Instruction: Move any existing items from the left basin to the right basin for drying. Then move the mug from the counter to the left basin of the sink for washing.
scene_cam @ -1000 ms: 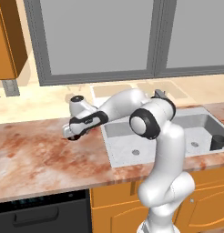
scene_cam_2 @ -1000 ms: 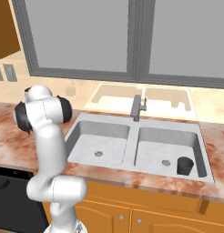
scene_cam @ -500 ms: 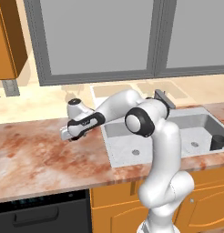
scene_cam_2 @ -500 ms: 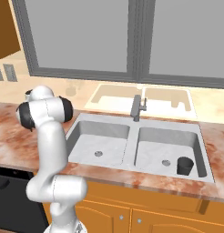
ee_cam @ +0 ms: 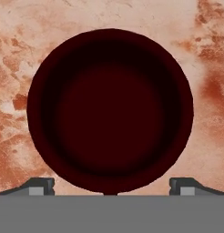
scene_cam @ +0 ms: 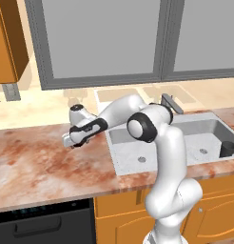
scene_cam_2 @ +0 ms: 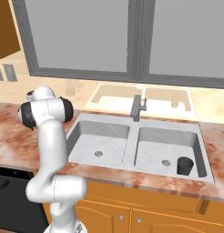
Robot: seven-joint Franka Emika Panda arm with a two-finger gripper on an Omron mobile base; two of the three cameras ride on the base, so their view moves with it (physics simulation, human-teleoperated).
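Gripper (ee_cam: 110,187) open, straddling mug (ee_cam: 110,109) on counter (ee_cam: 209,68); no writing.

Arm stretched left (fingers (ee_cam: 42,185) apart)

The place is a home kitchen, rendered rather than filmed. A long counter (scene_cam: 38,162) of reddish-brown and cream marbled stone carries a pale grey two-basin sink (scene_cam_2: 132,136) with an angular grey faucet (scene_cam_2: 137,107) at its back edge, and orange-brown wooden cabinet doors (scene_cam_2: 145,218) run below the counter's front edge. A wide grey-framed window (scene_cam: 104,43) spans the wall behind, a wooden upper cabinet (scene_cam: 7,43) hangs at the left, and a black appliance front (scene_cam: 43,224) sits under the counter's left end.
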